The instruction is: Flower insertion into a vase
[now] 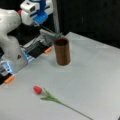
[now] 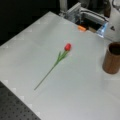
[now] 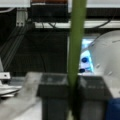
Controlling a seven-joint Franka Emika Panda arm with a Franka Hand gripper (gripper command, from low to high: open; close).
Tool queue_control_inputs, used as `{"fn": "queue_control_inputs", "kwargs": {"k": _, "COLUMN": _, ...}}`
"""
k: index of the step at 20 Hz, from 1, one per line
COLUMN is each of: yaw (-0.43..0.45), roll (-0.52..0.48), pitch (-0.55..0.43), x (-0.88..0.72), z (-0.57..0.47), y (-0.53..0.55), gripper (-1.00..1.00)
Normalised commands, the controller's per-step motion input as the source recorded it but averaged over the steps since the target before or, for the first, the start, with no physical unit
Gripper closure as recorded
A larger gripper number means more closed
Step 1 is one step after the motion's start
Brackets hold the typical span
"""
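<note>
Right, your gripper (image 3: 72, 85) sits at a front view's top left (image 1: 37, 15), above the table's (image 1: 95, 75) far edge; in the wrist view its dark blocky fingers (image 3: 53, 87) are pinched nearly closed on a smooth green stem (image 3: 77, 37). The vase (image 1: 62, 51), a plain brown straight-sided tube w/ round mouth, stands upright on the matte grey table in both front views (image 2: 112, 58); inside is dark, can't tell contents. A red-budded tulip (image 1: 53, 99) w/ thin stem (image 2: 58, 58) lies flat, well apart from the vase.
</note>
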Motion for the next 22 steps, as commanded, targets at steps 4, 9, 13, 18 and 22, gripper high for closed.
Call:
{"fn": "queue_control_inputs", "kwargs": {"k": 4, "yaw": -0.007, "roll": 0.011, "pitch": 0.573, "x": 0.33, "z": 0.09, "y": 0.12, "gripper": 1.00}}
{"fn": "queue_control_inputs", "kwargs": {"k": 9, "yaw": -0.014, "roll": -0.026, "pitch": 0.651, "x": 0.39, "z": 0.22, "y": 0.10, "gripper": 1.00}}
{"fn": "queue_control_inputs", "kwargs": {"k": 13, "yaw": 0.004, "roll": -0.059, "pitch": 0.552, "x": 0.44, "z": 0.24, "y": 0.04, "gripper": 1.00}}
{"fn": "queue_control_inputs", "kwargs": {"k": 18, "yaw": 0.030, "roll": -0.131, "pitch": 0.382, "x": 0.33, "z": 0.12, "y": 0.00, "gripper": 1.00}}
{"fn": "queue_control_inputs", "kwargs": {"k": 22, "yaw": 0.046, "roll": -0.173, "pitch": 0.255, "x": 0.19, "z": 0.08, "y": -0.02, "gripper": 1.00}}
